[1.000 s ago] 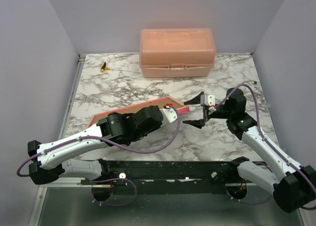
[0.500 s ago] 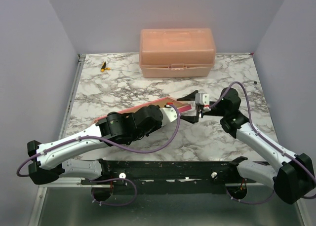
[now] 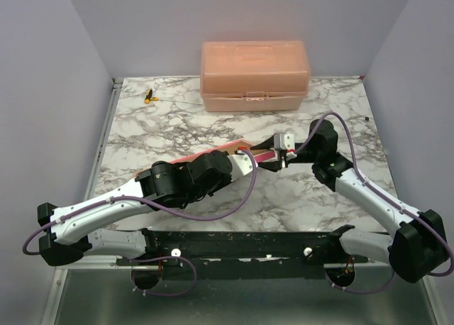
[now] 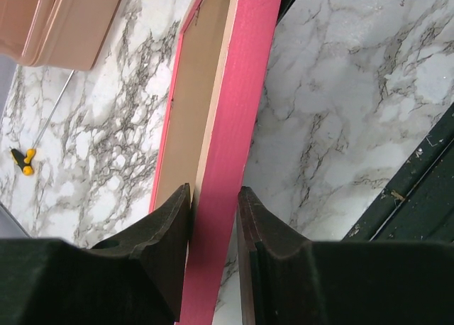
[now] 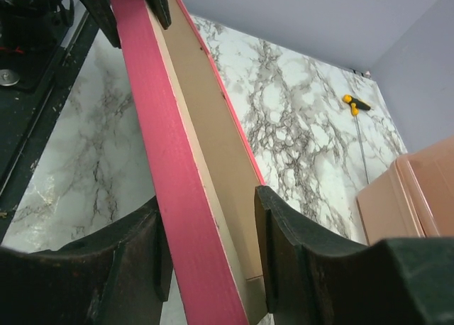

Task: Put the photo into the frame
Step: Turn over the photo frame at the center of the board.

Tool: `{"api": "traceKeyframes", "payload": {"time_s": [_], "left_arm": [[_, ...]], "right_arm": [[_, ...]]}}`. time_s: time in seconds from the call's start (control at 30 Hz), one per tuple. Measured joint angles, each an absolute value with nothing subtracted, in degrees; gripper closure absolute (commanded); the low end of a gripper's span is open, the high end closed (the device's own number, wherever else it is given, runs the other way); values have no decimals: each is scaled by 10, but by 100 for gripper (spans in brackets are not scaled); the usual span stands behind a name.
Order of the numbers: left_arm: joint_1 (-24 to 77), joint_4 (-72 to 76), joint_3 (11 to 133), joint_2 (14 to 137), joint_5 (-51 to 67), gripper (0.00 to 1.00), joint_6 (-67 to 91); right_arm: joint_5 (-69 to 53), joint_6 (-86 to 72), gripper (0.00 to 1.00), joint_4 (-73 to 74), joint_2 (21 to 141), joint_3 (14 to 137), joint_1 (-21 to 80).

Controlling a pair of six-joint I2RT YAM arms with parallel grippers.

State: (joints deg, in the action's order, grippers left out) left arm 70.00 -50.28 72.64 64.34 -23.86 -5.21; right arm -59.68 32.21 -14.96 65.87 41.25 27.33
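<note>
Top view: the frame (image 3: 228, 148) stands tilted on edge, near side of the lidded box (image 3: 254, 75). The left arm (image 3: 113, 201) and right arm (image 3: 362, 194) reach inward to it.
Left wrist: the left gripper (image 4: 213, 201) is clamped on the frame's red border.
Right wrist: the right gripper (image 5: 209, 211) straddles that border, partly open, with one finger (image 5: 284, 229) clear.

white-black arms (image 3: 99, 210), purple cables (image 3: 330, 115), black fingers (image 4: 167, 229).

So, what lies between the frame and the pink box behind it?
Only bare marble table lies between frame and box, in the top view.
</note>
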Motion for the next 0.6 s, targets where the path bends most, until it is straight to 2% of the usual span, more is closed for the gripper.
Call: {"api": "traceKeyframes", "payload": {"time_s": [0.07, 0.1, 0.27, 0.33, 0.43, 0.6], "left_arm": [[700, -503, 728, 640, -239, 100, -51], [700, -503, 729, 638, -239, 95, -51], [699, -510, 750, 629, -238, 40, -51], [699, -507, 765, 628, -236, 25, -43], [699, -488, 792, 622, -234, 16, -34], [699, -472, 823, 602, -233, 15, -26]], "right_arm": [[-601, 344, 60, -116, 663, 431, 273], [-605, 357, 65, -101, 665, 440, 273], [-630, 386, 98, -27, 671, 492, 273], [-639, 385, 100, -1, 674, 511, 273], [-650, 376, 100, 25, 676, 530, 274], [-665, 326, 100, 27, 669, 541, 274]]}}
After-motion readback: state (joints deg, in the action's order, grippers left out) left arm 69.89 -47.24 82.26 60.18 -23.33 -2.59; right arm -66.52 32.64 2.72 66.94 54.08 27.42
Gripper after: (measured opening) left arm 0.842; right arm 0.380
